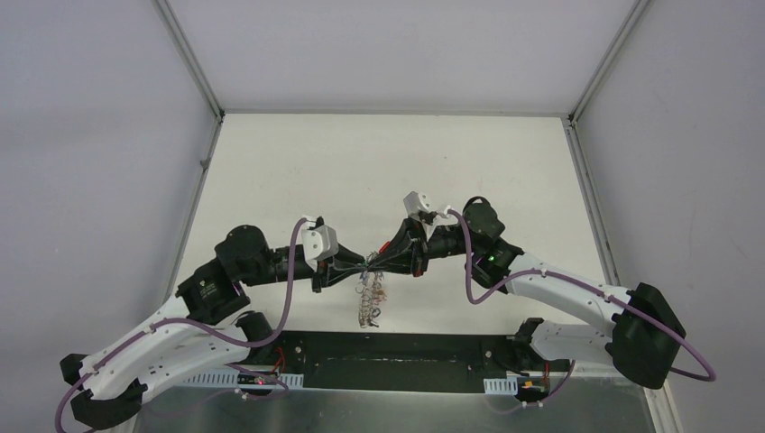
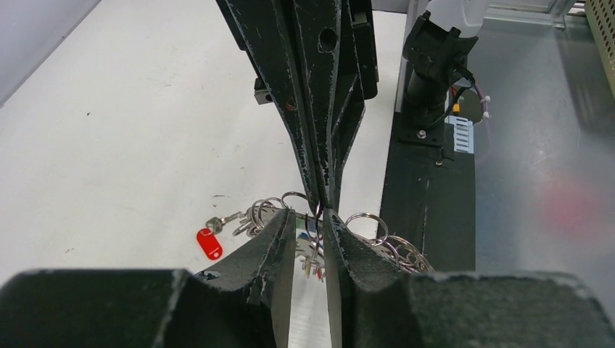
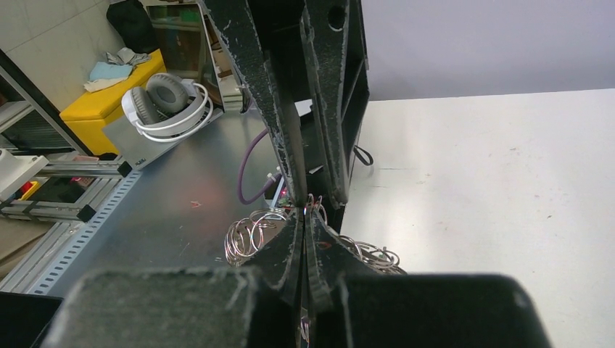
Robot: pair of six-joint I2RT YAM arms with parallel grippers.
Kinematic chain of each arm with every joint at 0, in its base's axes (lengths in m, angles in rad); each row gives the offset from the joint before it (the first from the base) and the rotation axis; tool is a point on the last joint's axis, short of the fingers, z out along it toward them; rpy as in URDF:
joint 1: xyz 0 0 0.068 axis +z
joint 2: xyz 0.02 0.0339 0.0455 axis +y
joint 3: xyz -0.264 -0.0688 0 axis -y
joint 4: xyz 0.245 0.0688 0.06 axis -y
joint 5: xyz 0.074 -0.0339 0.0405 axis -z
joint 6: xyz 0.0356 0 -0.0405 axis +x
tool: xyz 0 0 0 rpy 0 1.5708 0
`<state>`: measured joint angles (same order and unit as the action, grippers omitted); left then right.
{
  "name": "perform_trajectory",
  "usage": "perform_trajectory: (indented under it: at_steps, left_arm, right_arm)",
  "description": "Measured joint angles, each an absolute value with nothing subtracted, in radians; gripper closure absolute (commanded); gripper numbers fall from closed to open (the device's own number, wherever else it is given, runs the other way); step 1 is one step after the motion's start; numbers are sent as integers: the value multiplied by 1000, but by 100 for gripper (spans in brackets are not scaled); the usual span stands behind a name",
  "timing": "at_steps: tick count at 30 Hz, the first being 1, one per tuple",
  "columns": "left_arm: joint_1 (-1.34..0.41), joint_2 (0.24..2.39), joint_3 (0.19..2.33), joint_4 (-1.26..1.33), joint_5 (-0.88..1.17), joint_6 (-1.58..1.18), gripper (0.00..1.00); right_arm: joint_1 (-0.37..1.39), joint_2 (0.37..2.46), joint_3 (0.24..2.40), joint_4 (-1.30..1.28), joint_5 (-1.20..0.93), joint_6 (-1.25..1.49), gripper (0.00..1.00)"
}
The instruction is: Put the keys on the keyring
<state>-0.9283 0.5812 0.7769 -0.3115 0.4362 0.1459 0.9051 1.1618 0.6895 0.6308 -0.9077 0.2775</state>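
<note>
Overall light: even, diffuse light is coming from overhead; the white table (image 1: 388,162) is reading bright.
Shadows: soft, faint shadows are lying just under the arms and the keyring (image 1: 368,302).
Glare: the metal bench (image 3: 181,210) is throwing a pale sheen in the right wrist view; a pinkish flare is showing at right in the left wrist view.
Glints: the wire loops are catching small highlights.
Focus: the near bodies of the left gripper (image 2: 310,217) and right gripper (image 3: 303,217) are blurring against the lens; their tips are staying sharp.
Distortion: the frame rails (image 1: 189,59) are leaning outward at the top view's edges.
</note>
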Motion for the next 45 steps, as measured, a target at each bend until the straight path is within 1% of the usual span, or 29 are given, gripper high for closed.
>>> perform_trajectory:
  at_steps: [6,16,18,19,20,31,32,33,34,36,39,41,45]
  left_arm:
    - [-928,567,783,-339,436,150,80]
    - [-928,606,801,-375,448,160,87]
    - [-928,624,807,-378,452,162,92]
    - [-928,631,811,-381,453,164,98]
    - [-928,636,815,-383,456,165,100]
    - [-928,664,872,-445,477,193,100]
    - [-928,672,885,-459,477,199,100]
    - [-929,683,902,-479,477,205,100]
    - [-929,695,921,-499,477,213,100]
    - [-929,721,969,-566,473,237,100]
    - [-929,781,1066,-682,472,278,100]
    - [-929,833,1145,-767,471,307,100]
    - [-929,936,1297,-928,463,363,100]
  right_arm:
    - [905,1162,690,630,-905,273,100]
    - [905,1157,690,626,-904,264,100]
    - [905,1156,690,622,-904,263,100]
    - [905,1156,690,622,-904,263,100]
    - [905,1156,690,621,-904,262,100]
    - [906,1140,690,607,-897,251,100]
    - [907,1137,690,604,-895,250,64]
    - [908,1133,690,599,-892,249,55]
    - [909,1127,690,592,-880,247,50]
    - [909,1112,690,579,-856,229,43]
    - [909,1088,690,567,-829,214,35]
    - [909,1078,690,562,-815,207,33]
    - [909,1076,690,559,-793,200,34]
